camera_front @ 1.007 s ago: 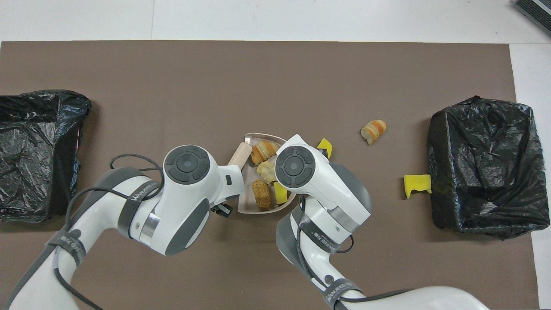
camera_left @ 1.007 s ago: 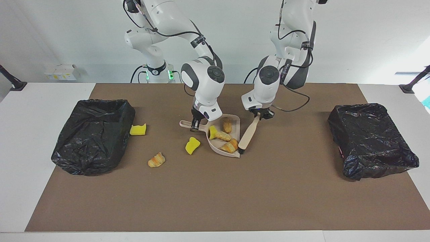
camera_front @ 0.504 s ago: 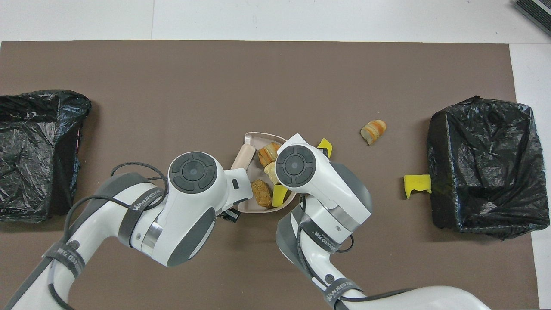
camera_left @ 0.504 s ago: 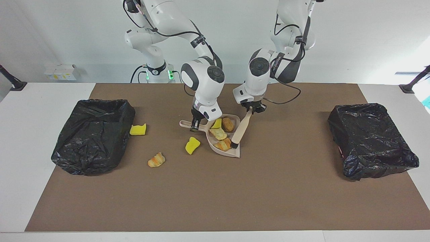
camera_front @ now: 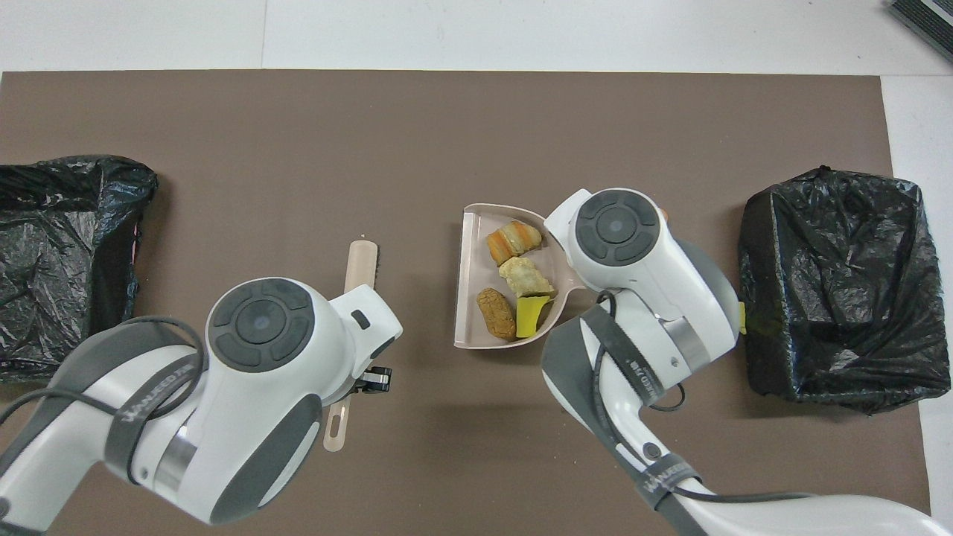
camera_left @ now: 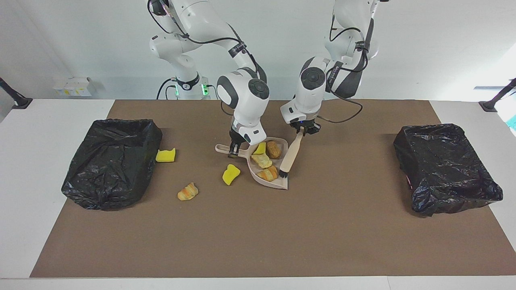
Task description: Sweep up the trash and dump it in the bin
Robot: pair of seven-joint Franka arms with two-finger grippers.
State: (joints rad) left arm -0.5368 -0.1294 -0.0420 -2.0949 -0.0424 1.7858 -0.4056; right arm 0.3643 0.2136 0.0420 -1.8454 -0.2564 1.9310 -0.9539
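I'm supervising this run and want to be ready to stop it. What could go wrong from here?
1. Four scraps lie loose in the dustpan, which the right gripper holds by its handle. A tilt toward its open edge could spill them.
2. Three more lie on the mat: a yellow chunk, a bread piece and a second yellow chunk beside the bin. Dumping now would likely miss them.

Both arms reaching down over middle of table, wrists bending so grippers are pointing downward. Left gripper (camera_left: 305,131) hanging high, fingers clamping top end of brush (camera_left: 291,153) handle, forearm sloping down from raised elbow. Right gripper (camera_left: 233,151) held up above table, fingers pinching dustpan (camera_left: 278,183) handle. Wrists standing close together, not touching.
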